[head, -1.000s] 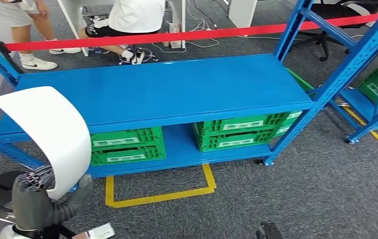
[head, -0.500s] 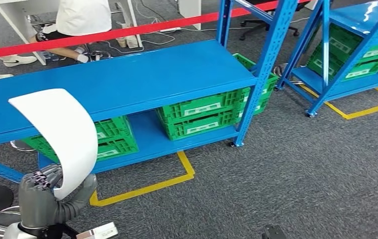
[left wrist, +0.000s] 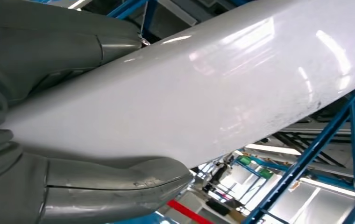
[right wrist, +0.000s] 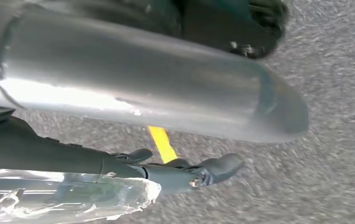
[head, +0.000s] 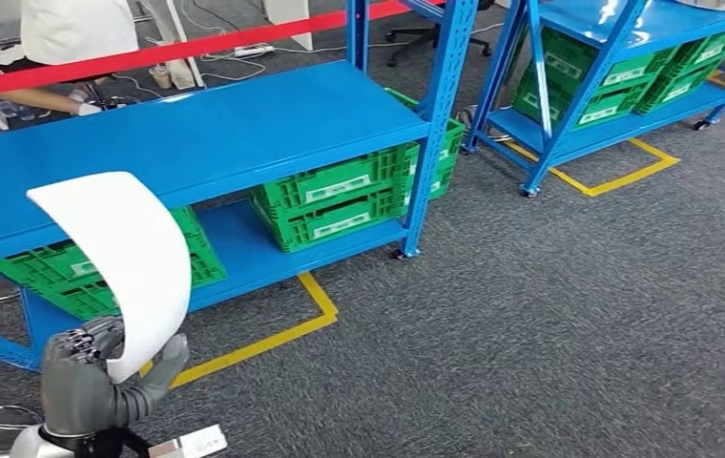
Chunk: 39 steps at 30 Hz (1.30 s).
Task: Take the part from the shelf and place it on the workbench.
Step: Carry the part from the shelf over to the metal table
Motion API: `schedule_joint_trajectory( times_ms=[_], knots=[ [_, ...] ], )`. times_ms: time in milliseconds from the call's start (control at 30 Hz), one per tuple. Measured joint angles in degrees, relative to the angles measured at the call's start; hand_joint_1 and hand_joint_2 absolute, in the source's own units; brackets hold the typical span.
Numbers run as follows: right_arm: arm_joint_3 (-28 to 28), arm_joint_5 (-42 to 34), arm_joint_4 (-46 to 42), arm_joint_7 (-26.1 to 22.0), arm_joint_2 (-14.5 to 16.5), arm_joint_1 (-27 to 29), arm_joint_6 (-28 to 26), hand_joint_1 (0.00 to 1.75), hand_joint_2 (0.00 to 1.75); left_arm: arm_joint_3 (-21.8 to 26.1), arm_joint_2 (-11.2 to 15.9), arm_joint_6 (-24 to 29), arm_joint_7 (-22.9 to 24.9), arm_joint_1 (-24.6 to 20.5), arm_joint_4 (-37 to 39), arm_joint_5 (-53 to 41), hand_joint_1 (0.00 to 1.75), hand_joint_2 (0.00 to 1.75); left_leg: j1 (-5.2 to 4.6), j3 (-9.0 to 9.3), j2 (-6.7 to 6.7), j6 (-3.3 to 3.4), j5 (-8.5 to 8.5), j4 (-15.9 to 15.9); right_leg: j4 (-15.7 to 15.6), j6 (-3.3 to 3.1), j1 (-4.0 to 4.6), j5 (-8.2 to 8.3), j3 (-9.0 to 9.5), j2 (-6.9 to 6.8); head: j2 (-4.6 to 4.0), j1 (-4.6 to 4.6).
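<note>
The left hand (head: 87,386) gripped the one curved white part (head: 125,262) by its lower edge, thumb on one face and fingers (head: 77,342) on the other, so the pickup looked done, with the carry and the placing left (no workbench was in sight). Beyond the fingers stood two blue shelf racks (head: 196,134) holding several green crates (head: 335,200). The right hand (right wrist: 185,172) hung over the carpet holding nothing, fingers loosely apart.

we see green crates (head: 335,202) under blue racking, yellow floor tape (head: 254,345), red barrier tape (head: 149,59), grey carpet (head: 549,324).
</note>
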Motion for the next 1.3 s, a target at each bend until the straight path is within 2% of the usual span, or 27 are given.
schedule_joint_trajectory(
  times_ms=[33, 67, 100, 133, 200, 267, 333, 367, 400, 433, 500, 567, 600, 633, 667, 733, 800, 833, 900, 933, 1000, 1067, 1100, 1133, 1200, 1233, 1300],
  knots=[
    [0.0, 0.0, 0.0, 0.0, -0.2, -0.1, 0.2, 0.00, 0.00, 0.0, -0.1, -0.1, 0.1, 0.0, 0.2, 0.4, 1.75, 1.75, -0.07, -0.70, 0.79, 0.08, 0.50, 0.1, 3.9, 0.30, -0.23, -2.51, -0.82, -0.71, 0.00, 0.15],
    [0.0, 0.0, 0.0, 0.0, -0.3, -0.2, 0.3, 0.00, 0.00, 0.0, -0.2, -0.4, 0.3, -0.1, 0.4, 1.0, 1.75, 1.75, -0.14, -1.46, 1.61, 0.04, 1.02, 0.2, 7.3, 0.63, -0.45, -3.72, -1.28, -1.05, 0.00, 0.15],
    [0.0, 0.0, 0.0, 0.0, -0.4, -0.3, 0.3, 0.00, 0.00, 0.0, -0.2, -0.9, 0.3, -0.3, 0.6, 1.9, 1.75, 1.75, -0.19, -2.26, 2.42, -0.02, 1.57, 0.3, 9.7, 0.91, -0.63, -3.45, -1.17, -1.23, 0.00, 0.15],
    [0.0, 0.1, 0.0, 0.0, -0.5, -0.3, 0.3, 0.00, 0.00, 0.0, -0.3, -1.5, 0.2, -0.5, 0.8, 3.2, 1.75, 1.75, -0.22, -3.12, 3.17, -0.12, 2.11, 0.4, 10.3, 1.15, -0.79, -1.92, -0.25, -1.40, 0.00, 0.16],
    [0.0, 0.3, 0.0, -0.1, -0.7, -0.3, 0.3, 0.00, 0.00, 0.0, -0.6, -2.9, -0.5, -1.1, 1.3, 6.5, 1.75, 1.75, -0.28, -4.56, 4.39, -0.50, 3.03, 0.8, 5.7, 1.37, -1.01, 1.46, 4.64, -2.66, 0.00, 0.16],
    [0.0, 0.5, 0.0, -0.2, -0.8, -0.6, 0.3, 0.00, 0.00, 0.1, -0.9, -3.7, -1.4, -1.7, 1.8, 8.7, 1.75, 1.75, -0.46, -5.30, 5.52, -1.07, 3.74, 1.2, -3.7, 1.23, -0.85, 0.77, 11.83, -5.17, 0.00, 0.18],
    [0.0, 0.6, 0.0, -0.3, -0.9, -0.8, 0.2, 0.00, 0.00, 0.2, -1.1, -4.0, -1.7, -2.1, 2.1, 9.4, 1.75, 1.75, -0.48, -5.49, 6.90, -1.70, 4.54, 1.3, -9.3, 0.69, -0.39, -0.91, 15.01, -5.99, 0.00, 0.22],
    [0.0, 0.6, 0.0, -0.3, -1.0, -0.8, 0.2, 0.00, 0.00, 0.2, -1.2, -4.2, -1.9, -2.3, 2.3, 9.7, 1.75, 1.75, -0.38, -5.53, 7.54, -1.99, 4.91, 1.3, -9.9, 0.23, -0.23, -0.93, 14.77, -5.46, 0.00, 0.18],
    [-0.1, 0.6, 0.0, -0.3, -1.0, -0.7, 0.2, 0.00, 0.00, 0.2, -1.3, -4.5, -2.2, -2.5, 2.5, 10.2, 1.75, 1.75, -0.18, -5.70, 7.24, -2.34, 4.62, 1.5, -9.9, -0.28, -0.20, -0.43, 14.12, -4.92, 0.00, 0.23],
    [-0.1, 0.7, 0.0, -0.3, -1.0, -0.6, 0.3, 0.00, 0.00, 0.3, -1.4, -4.8, -2.7, -2.6, 2.7, 11.0, 1.75, 1.75, 0.01, -5.99, 6.02, -2.68, 3.41, 2.2, -9.9, -0.86, -0.23, 0.10, 13.77, -4.40, 0.00, 0.23],
    [-0.3, 0.8, 0.0, -0.3, -1.1, -0.5, 0.2, 0.00, 0.00, 0.7, -1.7, -5.5, -4.2, -2.8, 3.3, 12.5, 1.75, 1.75, 0.27, -7.37, 2.22, -3.19, -2.02, 7.1, -9.8, -2.01, -0.27, 1.51, 12.50, -3.30, 0.00, 0.23],
    [-0.5, 0.9, 0.0, -0.3, -1.1, -0.6, 0.2, 0.00, 0.00, 1.2, -2.1, -6.4, -5.3, -3.1, 4.2, 13.3, 1.75, 1.75, 0.30, -8.93, 0.33, -3.17, -6.99, 14.8, -9.1, -2.48, -0.02, 2.81, 10.49, -1.87, 0.00, 0.21],
    [-0.5, 1.0, 0.0, -0.4, -1.1, -0.6, 0.2, 0.00, 0.00, 1.4, -2.3, -7.0, -5.5, -3.3, 4.6, 13.5, 1.75, 1.75, 0.28, -9.08, 0.15, -3.05, -7.60, 17.2, -8.8, -2.51, 0.12, 3.36, 9.38, -1.14, 0.00, 0.23],
    [-0.6, 1.0, 0.0, -0.5, -1.1, -0.5, 0.2, 0.00, 0.00, 1.6, -2.5, -7.6, -5.7, -3.6, 5.1, 13.7, 1.75, 1.75, 0.27, -8.44, 0.06, -2.87, -6.92, 17.9, -8.3, -2.46, 0.22, 3.88, 8.24, -0.41, 0.00, 0.23],
    [-0.7, 1.0, 0.0, -0.6, -1.2, -0.4, 0.3, 0.00, 0.00, 1.8, -2.7, -8.2, -5.7, -3.9, 5.5, 14.0, 1.75, 1.75, 0.25, -6.91, -0.13, -2.64, -5.35, 16.5, -7.9, -2.37, 0.28, 4.35, 7.16, 0.31, 0.00, 0.24],
    [-1.0, 1.0, 0.0, -0.7, -1.2, -0.4, 0.3, 0.00, 0.00, 2.2, -3.0, -9.2, -5.9, -4.4, 6.0, 14.5, 1.75, 1.75, 0.25, -2.06, -2.00, -2.05, -2.69, 9.7, -6.9, -2.02, 0.31, 5.20, 5.27, 1.69, 0.00, 0.23],
    [-1.3, 1.0, 0.0, -0.9, -1.2, -0.5, 0.3, 0.00, 0.00, 2.6, -3.4, -10.4, -6.1, -4.9, 6.5, 15.2, 1.75, 1.75, 0.26, 1.60, -4.18, -1.65, -2.70, 3.5, -6.2, -1.51, 0.25, 6.25, 3.87, 2.92, 0.00, 0.24],
    [-1.4, 1.0, 0.0, -1.0, -1.2, -0.5, 0.3, 0.00, 0.00, 2.7, -3.5, -11.1, -6.2, -5.1, 6.7, 15.5, 1.75, 1.75, 0.19, 2.16, -4.60, -1.52, -3.09, 2.1, -6.1, -1.20, 0.18, 6.90, 3.36, 3.47, 0.00, 0.26],
    [-1.7, 1.0, 0.0, -1.1, -1.2, -0.2, 0.3, 0.00, 0.00, 3.0, -3.8, -12.4, -6.3, -5.4, 7.2, 15.9, 1.75, 1.75, 0.10, 1.62, -3.43, -1.19, -2.45, 1.6, -6.2, -0.57, 0.01, 7.79, 2.66, 4.31, 0.00, 0.29],
    [-1.9, 1.0, 0.0, -1.1, -1.2, 0.0, 0.3, 0.00, 0.00, 3.1, -4.0, -12.9, -6.3, -5.5, 7.5, 16.1, 1.75, 1.75, 0.12, 1.11, -2.67, -0.82, -1.83, 1.5, -5.7, -0.32, -0.02, 6.93, 2.16, 3.78, 0.00, 0.40],
    [-2.2, 1.0, 0.0, -1.2, -1.2, 0.1, 0.2, 0.00, 0.00, 3.3, -4.4, -14.1, -6.4, -5.7, 8.1, 16.4, 1.75, 1.75, 0.21, -0.23, -0.96, -0.11, -0.54, 1.2, -1.7, 0.07, -0.11, 2.18, 0.37, 1.34, 0.00, 0.69],
    [-2.5, 0.9, 0.0, -1.2, -1.2, 0.0, 0.3, 0.00, 0.00, 3.6, -4.4, -15.0, -6.4, -5.7, 8.6, 16.7, 1.75, 1.75, 0.01, -1.86, 0.56, 0.09, 0.64, 1.2, 5.7, 0.55, -0.34, -2.71, -1.58, -0.72, 0.00, 0.87],
    [-2.6, 0.9, 0.0, -1.2, -1.2, 0.0, 0.3, 0.00, 0.00, 3.7, -4.5, -15.3, -6.5, -5.7, 8.8, 16.8, 1.75, 1.75, -0.07, -2.73, 1.36, 0.02, 1.23, 1.2, 8.9, 0.77, -0.50, -3.22, -2.00, -1.09, 0.00, 0.87],
    [-2.8, 0.9, 0.0, -1.3, -1.2, 0.0, 0.4, 0.00, 0.00, 3.8, -4.5, -15.6, -6.6, -5.8, 9.0, 16.9, 1.75, 1.75, -0.12, -3.65, 2.16, -0.08, 1.86, 1.3, 10.9, 0.95, -0.66, -2.06, -1.77, -1.29, 0.00, 0.88],
    [-3.2, 0.8, 0.0, -1.4, -1.2, 0.1, 0.6, 0.00, 0.00, 3.8, -4.5, -16.0, -6.7, -5.8, 9.4, 16.9, 1.75, 1.75, -0.18, -5.30, 3.61, -0.43, 3.05, 1.3, 9.3, 1.17, -0.86, 2.16, 1.46, -1.99, 0.00, 0.88],
    [-3.3, 0.8, 0.0, -1.6, -1.2, 0.1, 0.7, 0.00, 0.00, 3.8, -4.5, -16.2, -6.7, -5.9, 9.5, 16.9, 1.75, 1.75, -0.22, -5.84, 4.20, -0.69, 3.56, 1.4, 5.6, 1.19, -0.90, 2.94, 4.77, -3.02, 0.00, 0.90],
    [-3.6, 0.8, 0.0, -1.7, -1.3, -0.1, 0.8, 0.00, 0.00, 3.9, -4.5, -16.6, -6.7, -6.1, 9.7, 16.9, 1.75, 1.75, -0.31, -6.37, 5.29, -1.33, 4.40, 1.6, -4.1, 0.87, -0.59, 0.73, 11.69, -4.95, 0.00, 0.81]
  ],
)
